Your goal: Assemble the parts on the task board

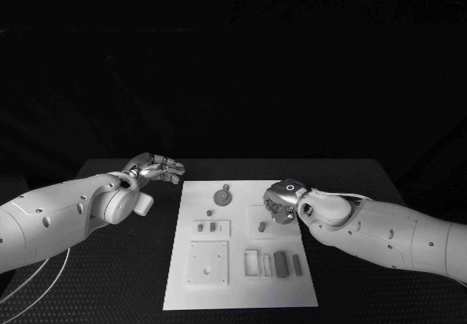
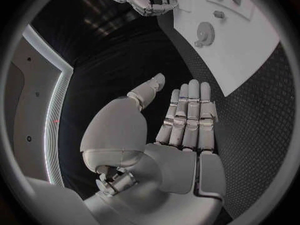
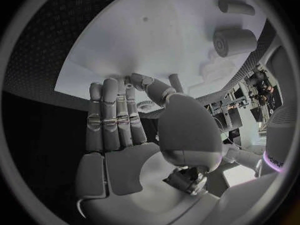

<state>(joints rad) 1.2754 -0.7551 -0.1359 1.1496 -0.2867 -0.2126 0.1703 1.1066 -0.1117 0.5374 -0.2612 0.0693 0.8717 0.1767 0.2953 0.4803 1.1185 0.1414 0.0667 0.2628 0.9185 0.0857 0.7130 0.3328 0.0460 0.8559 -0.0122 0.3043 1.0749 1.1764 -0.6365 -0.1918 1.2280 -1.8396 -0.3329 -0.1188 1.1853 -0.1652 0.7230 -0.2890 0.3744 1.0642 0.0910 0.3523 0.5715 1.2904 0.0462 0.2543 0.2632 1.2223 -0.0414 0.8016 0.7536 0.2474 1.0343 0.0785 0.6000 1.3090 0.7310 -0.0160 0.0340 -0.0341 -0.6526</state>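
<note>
The right robot hand (image 1: 283, 204) is reaching over the board (image 1: 243, 297), fingers closing, holding nothing; the left robot hand (image 1: 156, 168) is hovering wide off its far-left corner; a grasp on a part seems due next.

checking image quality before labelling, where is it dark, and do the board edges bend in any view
Head view: room behind the table black, task board evenly lit with straight edges. Left wrist view: board edge curves, dark frame around the left hand. Right wrist view: board bows above the right hand.
</note>
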